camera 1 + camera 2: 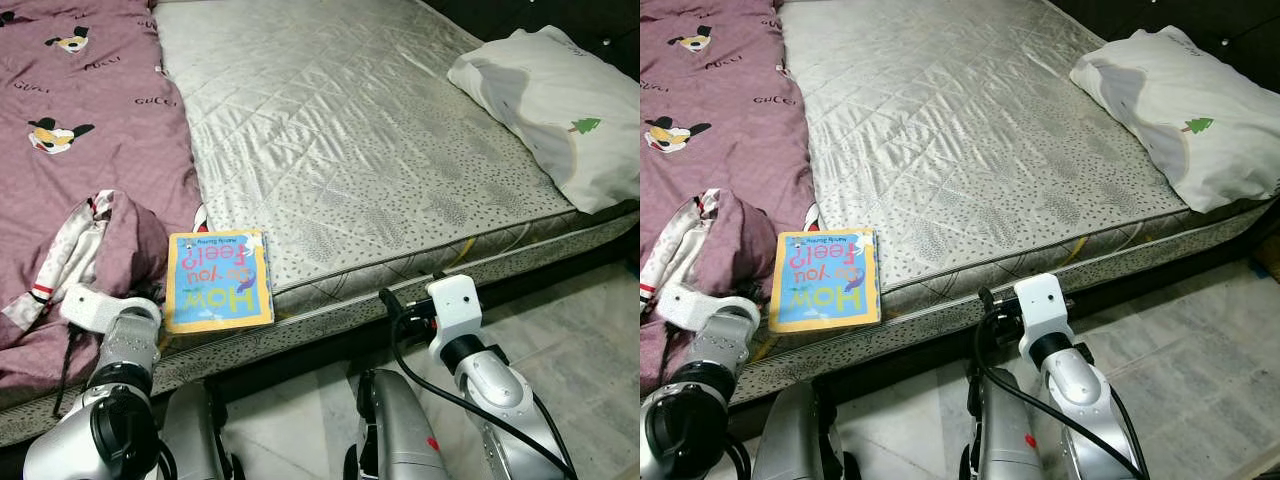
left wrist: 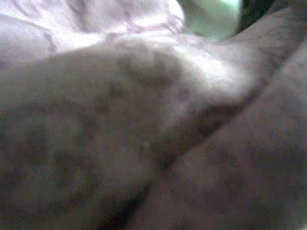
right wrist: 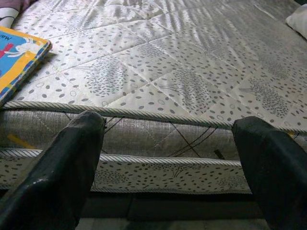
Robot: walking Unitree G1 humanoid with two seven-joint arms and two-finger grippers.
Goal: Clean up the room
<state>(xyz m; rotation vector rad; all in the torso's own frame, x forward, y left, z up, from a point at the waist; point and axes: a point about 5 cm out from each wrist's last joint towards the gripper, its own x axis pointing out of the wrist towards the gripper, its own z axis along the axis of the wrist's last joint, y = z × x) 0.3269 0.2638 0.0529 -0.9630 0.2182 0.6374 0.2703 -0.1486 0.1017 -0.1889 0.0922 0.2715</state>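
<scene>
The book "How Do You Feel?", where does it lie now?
The book lies flat at the mattress's front edge, on the robot's left in the eye views, beside the bunched purple blanket.

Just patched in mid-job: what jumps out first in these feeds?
A bright yellow-and-blue picture book lies flat at the near edge of the bare quilted mattress, beside a crumpled mauve blanket printed with cartoon mice. A white pillow sits at the mattress's far right corner. The right claw is open, level with the mattress side, while the left arm reaches into the blanket folds.
</scene>
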